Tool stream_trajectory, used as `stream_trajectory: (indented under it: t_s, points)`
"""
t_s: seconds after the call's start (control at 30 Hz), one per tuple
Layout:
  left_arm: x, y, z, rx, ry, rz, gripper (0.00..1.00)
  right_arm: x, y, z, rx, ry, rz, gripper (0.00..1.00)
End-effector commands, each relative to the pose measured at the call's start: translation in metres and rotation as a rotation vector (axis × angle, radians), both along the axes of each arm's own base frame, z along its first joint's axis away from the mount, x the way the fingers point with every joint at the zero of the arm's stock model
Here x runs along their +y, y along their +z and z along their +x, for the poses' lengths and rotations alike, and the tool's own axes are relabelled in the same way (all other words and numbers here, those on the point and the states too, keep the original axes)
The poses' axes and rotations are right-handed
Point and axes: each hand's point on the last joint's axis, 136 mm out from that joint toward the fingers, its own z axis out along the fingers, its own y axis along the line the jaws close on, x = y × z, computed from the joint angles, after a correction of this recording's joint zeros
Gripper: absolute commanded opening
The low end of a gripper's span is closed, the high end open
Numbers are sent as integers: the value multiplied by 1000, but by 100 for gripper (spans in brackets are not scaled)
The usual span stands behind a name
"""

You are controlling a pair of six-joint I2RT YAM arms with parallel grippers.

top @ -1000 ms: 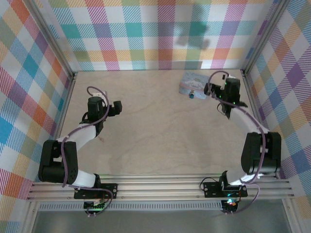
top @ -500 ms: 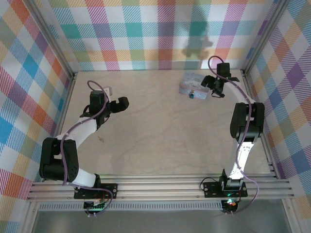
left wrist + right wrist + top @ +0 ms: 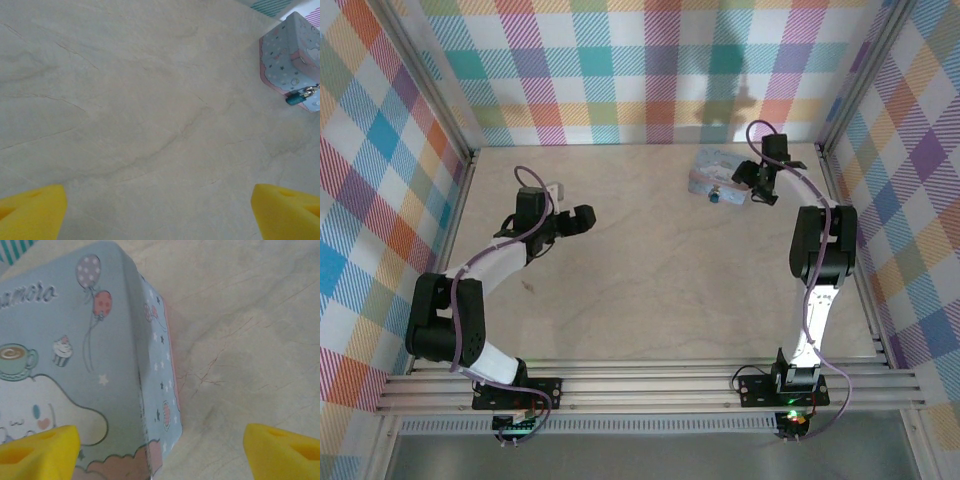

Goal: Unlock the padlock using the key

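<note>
Right wrist — right pincer [image 3: 160,452] wide, empty

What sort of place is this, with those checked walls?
Probably a robot test booth: a pale marble-look tabletop, rainbow plaid wall panels, and two black-and-white robot arms bolted to a metal rail.

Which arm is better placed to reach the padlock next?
Right. The right hand, open, hovers over the tin edge, near the padlock; the left hand is mid-table, far from it.
</note>
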Motion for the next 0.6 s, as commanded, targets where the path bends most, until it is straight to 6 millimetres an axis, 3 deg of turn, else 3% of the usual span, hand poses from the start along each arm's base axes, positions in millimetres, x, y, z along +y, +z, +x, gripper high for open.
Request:
stream_trajectory:
  t_s: [0.0, 0.3, 0.57]
  points:
    - [-7, 9, 5, -8, -22, -12, 94, 9, 5, 11, -26, 4, 28, 83]
    - [-12, 9, 5, 5, -34, -25, 93, 27, 1, -3, 29, 51, 46, 70]
    - [-16, 15, -2, 11, -45, -25, 93, 45, -6, -25, 97, 100, 82, 66]
